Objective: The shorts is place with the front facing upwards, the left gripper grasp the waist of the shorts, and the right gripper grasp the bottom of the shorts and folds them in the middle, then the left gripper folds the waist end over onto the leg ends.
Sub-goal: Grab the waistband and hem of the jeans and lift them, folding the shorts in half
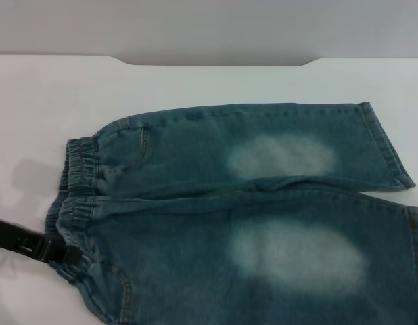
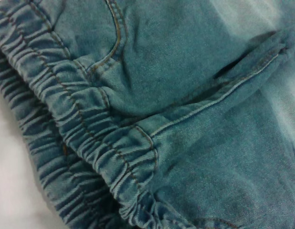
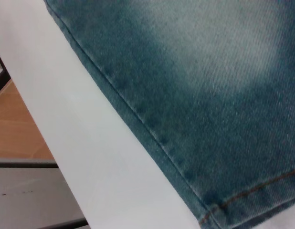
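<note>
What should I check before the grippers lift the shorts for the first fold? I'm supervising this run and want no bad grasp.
1. Shorts lying flat, front up, on the white table: ok; pockets and faded thigh patches show.
2. Left gripper at the waist of the shorts: ok; it sits at the near end of the gathered band.
3. Left gripper closed on the band: cannot tell; its fingers are not clearly visible.
4. Right gripper at the bottom of the shorts: cannot tell; its wrist view shows the hem close by, the gripper itself is unseen.
5. Legs side by side, unwrinkled: ok, apart from a small ridge between them.
</note>
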`<state>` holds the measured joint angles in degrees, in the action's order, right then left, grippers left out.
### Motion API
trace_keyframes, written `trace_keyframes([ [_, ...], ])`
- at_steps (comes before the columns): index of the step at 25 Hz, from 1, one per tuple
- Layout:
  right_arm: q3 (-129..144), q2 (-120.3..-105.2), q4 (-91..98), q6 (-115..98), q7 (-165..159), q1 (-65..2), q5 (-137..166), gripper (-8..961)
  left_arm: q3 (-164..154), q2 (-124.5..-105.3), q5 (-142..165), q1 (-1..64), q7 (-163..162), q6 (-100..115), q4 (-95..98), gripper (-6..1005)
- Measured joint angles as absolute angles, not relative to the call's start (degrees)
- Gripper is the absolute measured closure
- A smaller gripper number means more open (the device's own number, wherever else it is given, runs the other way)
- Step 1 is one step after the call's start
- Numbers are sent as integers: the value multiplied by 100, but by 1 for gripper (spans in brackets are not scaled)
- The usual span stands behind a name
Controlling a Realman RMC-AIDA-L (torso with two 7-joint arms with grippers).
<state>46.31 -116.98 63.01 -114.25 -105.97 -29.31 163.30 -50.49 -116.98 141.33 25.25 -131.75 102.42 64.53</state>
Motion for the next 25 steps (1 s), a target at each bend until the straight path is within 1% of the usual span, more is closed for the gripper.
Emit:
trace_keyframes([
  [10,4704,-11821,6301,-11370,-10595,-3011,16332,448,-5049,-11706,14133,2545,-13175,10248,6433,908],
  [25,4809,-11879,6232,-11374,-10583,-3086,16282,449,-5062,-11706,14133,2551,-13165,10248,6447,901],
])
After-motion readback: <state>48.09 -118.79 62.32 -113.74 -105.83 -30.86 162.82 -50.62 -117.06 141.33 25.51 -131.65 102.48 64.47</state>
